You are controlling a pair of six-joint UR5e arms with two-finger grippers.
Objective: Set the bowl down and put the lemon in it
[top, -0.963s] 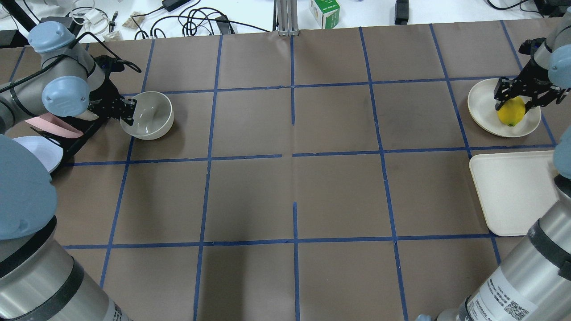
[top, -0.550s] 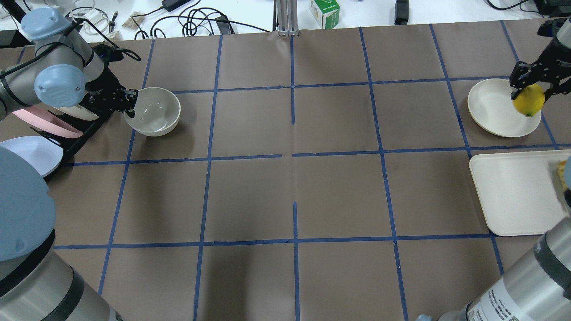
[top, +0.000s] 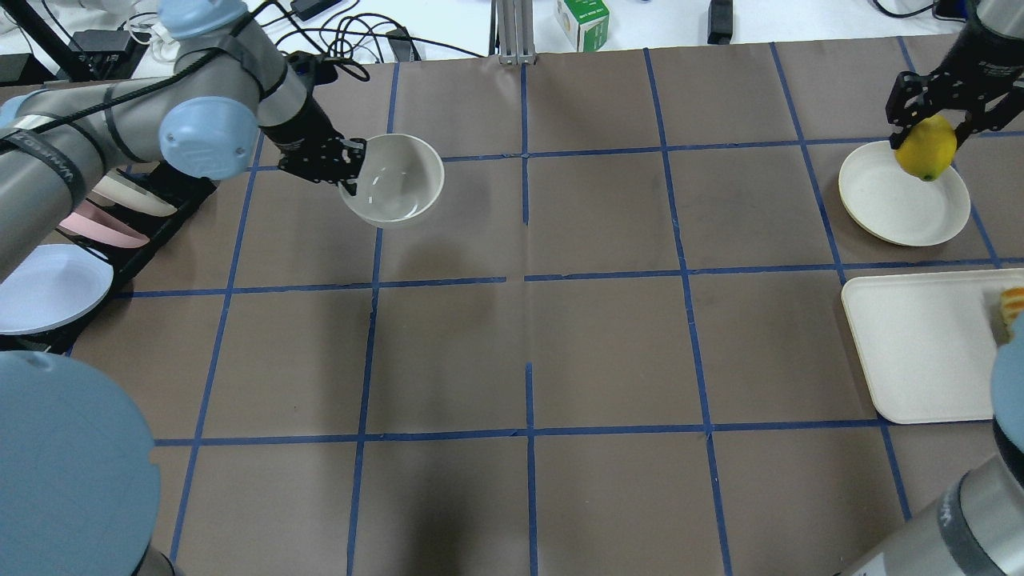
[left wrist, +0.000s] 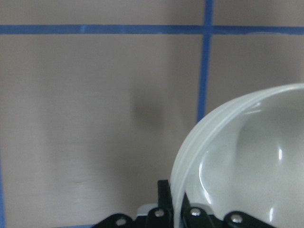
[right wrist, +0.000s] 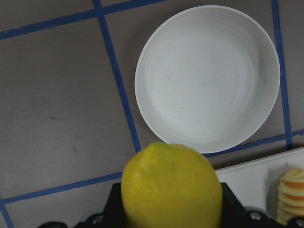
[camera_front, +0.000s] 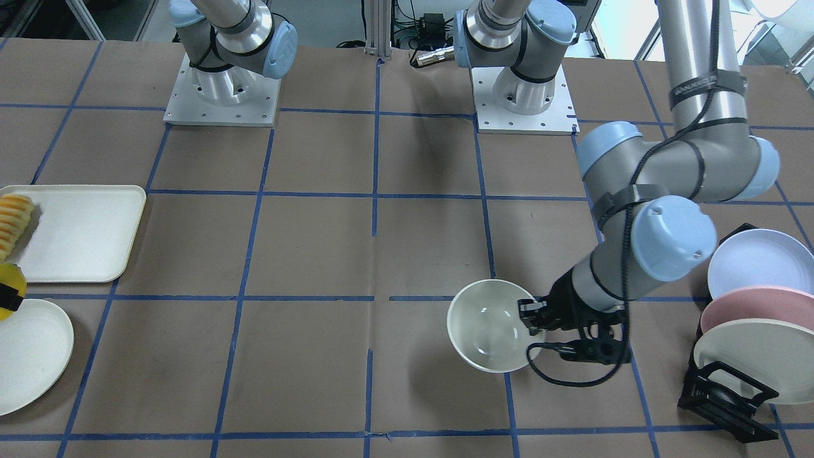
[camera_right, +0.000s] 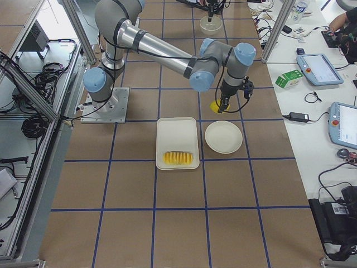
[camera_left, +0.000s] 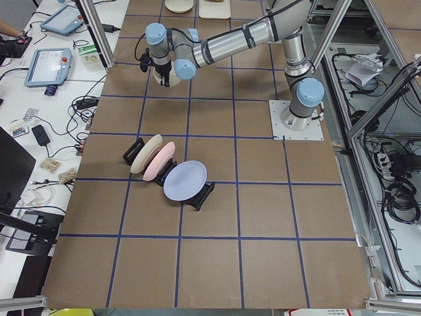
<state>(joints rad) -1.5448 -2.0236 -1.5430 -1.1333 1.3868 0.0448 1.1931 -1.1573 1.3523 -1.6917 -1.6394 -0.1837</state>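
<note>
My left gripper point(top: 346, 166) is shut on the rim of the cream-white bowl point(top: 394, 180) and holds it upright above the table at the far left; it also shows in the front view point(camera_front: 489, 325) and in the left wrist view point(left wrist: 247, 161). My right gripper point(top: 928, 132) is shut on the yellow lemon point(top: 926, 149) and holds it in the air over the far edge of a flat cream plate point(top: 884, 200). In the right wrist view the lemon point(right wrist: 171, 187) fills the bottom, with the plate point(right wrist: 206, 76) below it.
A rack with cream, pink and lilac plates point(camera_front: 757, 305) stands at the left end. A rectangular white tray point(top: 920, 344) with a ridged, bread-like piece lies next to the flat plate. Blue tape lines cross the brown table point(top: 528, 320).
My left arm has lifted the bowl and carried it right, away from the plate rack. My right gripper has raised the lemon off the flat plate, toward the far edge.
</note>
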